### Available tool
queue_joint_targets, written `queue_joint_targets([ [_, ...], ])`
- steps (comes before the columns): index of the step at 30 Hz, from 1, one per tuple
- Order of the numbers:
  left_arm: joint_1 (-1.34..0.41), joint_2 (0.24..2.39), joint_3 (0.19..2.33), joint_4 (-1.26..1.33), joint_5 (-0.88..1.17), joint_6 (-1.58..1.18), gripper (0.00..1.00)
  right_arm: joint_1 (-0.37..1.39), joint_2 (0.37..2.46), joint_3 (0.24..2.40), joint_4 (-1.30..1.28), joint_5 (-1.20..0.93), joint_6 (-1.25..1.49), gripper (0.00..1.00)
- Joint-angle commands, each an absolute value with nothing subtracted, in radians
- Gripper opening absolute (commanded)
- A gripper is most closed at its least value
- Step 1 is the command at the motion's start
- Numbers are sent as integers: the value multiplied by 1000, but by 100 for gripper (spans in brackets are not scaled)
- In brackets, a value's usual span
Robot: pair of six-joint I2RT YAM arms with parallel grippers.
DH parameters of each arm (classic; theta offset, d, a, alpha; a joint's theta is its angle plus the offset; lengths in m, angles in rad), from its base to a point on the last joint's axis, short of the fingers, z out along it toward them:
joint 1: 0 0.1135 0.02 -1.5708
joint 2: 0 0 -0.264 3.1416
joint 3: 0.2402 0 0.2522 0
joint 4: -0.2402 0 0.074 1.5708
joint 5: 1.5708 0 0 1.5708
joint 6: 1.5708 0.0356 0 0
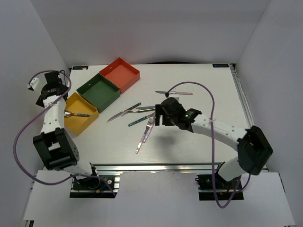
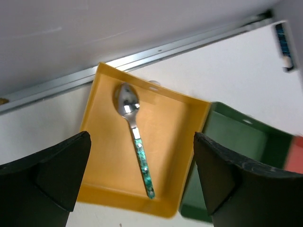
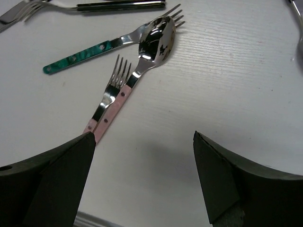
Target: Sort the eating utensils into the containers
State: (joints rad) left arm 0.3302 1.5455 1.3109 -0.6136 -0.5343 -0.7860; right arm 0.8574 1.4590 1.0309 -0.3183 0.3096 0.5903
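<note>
A teal-handled spoon point(image 2: 136, 144) lies alone in the yellow tray point(image 2: 104, 156), also seen from above point(image 1: 78, 114). My left gripper point(image 2: 142, 163) hangs open and empty above that tray point(image 1: 81, 124). The dark green tray point(image 1: 99, 90) and red-orange tray point(image 1: 120, 74) look empty. My right gripper point(image 3: 142, 161) is open and empty, low over the table beside the loose utensils. Just ahead of it lie a pink-handled fork point(image 3: 110, 92), a pink-handled spoon point(image 3: 154, 40) and a teal-handled fork point(image 3: 90, 52). A dark-handled fork point(image 3: 113, 6) lies further off.
More utensils lie mid-table: a knife point(image 1: 122, 113), a fork point(image 1: 142, 109) and a pink-handled knife point(image 1: 175, 92) further back. White walls enclose the table on three sides. A purple cable point(image 1: 210, 101) loops over the right arm.
</note>
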Motion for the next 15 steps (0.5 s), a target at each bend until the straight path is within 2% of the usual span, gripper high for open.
queue_joint_targets([
  [1, 331, 1372, 1298, -592, -419, -675, 98, 899, 1563, 1101, -403, 530, 791, 87],
  [2, 330, 1333, 1267, -577, -373, -652, 98, 908, 1583, 1107, -400, 547, 819, 84],
  [4, 319, 1220, 1174, -552, -232, -579, 98, 942, 1618, 1120, -381, 571, 857, 68],
  [6, 299, 1108, 1111, -545, -183, -548, 98, 959, 1676, 1143, -354, 563, 891, 60],
  [10, 269, 929, 945, -506, -159, -479, 98, 1002, 1794, 1207, -371, 554, 930, 58],
  [15, 249, 815, 792, -474, -201, -469, 98, 1026, 1871, 1261, -393, 558, 968, 55],
])
